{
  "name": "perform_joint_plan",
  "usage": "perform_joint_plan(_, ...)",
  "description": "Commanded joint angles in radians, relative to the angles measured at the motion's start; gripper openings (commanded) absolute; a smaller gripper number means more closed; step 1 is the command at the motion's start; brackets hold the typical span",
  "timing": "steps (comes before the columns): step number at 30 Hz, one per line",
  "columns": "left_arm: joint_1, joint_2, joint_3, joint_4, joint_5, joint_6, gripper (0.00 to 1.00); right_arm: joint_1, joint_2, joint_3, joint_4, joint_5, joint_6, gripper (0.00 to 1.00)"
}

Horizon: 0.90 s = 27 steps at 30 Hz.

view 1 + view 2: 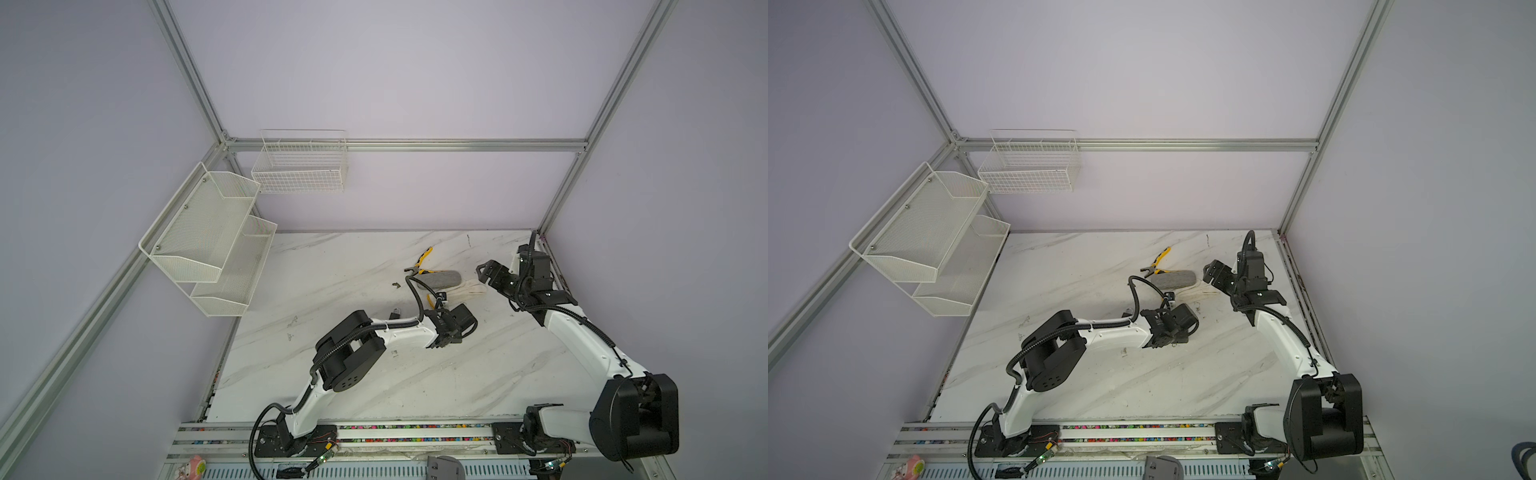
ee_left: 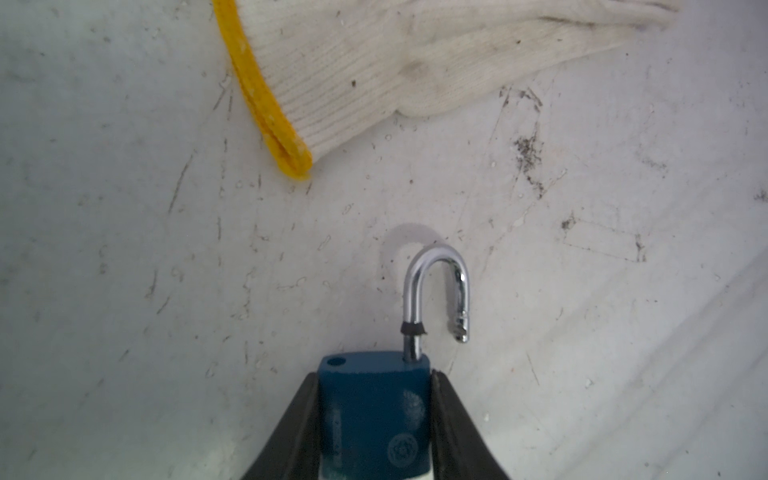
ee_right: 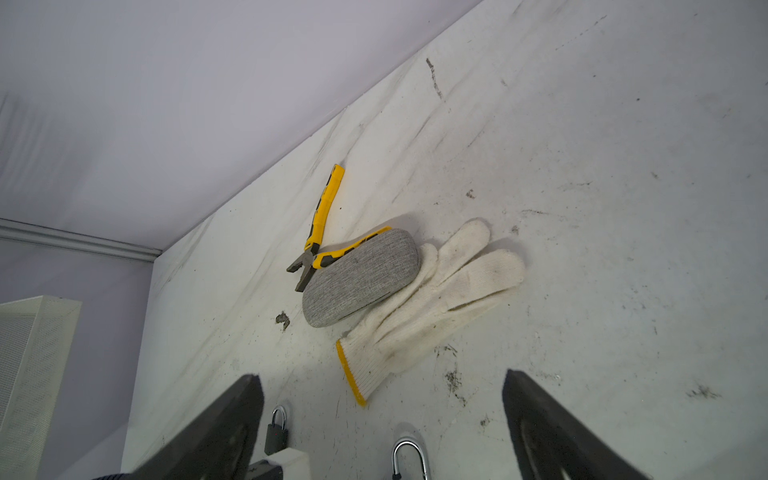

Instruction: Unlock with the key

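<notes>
The left gripper squeezes the blue lock between its fingers. The silver loop sticks out past the tips, open on one side. The lock's round stamp and letters are too blurry to read. The right gripper is wide open and empty, with a glove just ahead.

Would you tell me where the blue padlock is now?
In the left wrist view, the blue padlock sits clamped in the left claw, near the white glove.
</notes>
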Motion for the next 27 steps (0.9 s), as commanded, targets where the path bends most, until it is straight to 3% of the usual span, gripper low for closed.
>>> perform_joint_plan(1, 0.0, -0.002, 0.067, 0.002, 0.018, -0.016, 0.35, -0.007, -0.011, -0.007, 0.014, -0.014, -0.012, 0.93)
perform_joint_plan(6, 0.006, -0.029, 0.062, 0.003, 0.041, 0.006, 0.5, -0.005, -0.038, 0.002, 0.004, -0.005, -0.019, 0.93)
perform_joint_plan(12, 0.017, -0.142, -0.008, 0.026, 0.055, 0.025, 0.59, -0.004, -0.065, 0.029, -0.011, -0.016, -0.033, 0.93)
perform_joint_plan(22, 0.056, -0.563, -0.308, 0.055, -0.067, 0.128, 0.77, 0.038, -0.093, 0.065, -0.011, -0.044, -0.046, 0.97)
perform_joint_plan(27, 0.102, -0.792, -0.462, 0.033, -0.142, 0.166, 0.96, 0.153, -0.051, 0.101, -0.024, 0.028, -0.075, 0.97)
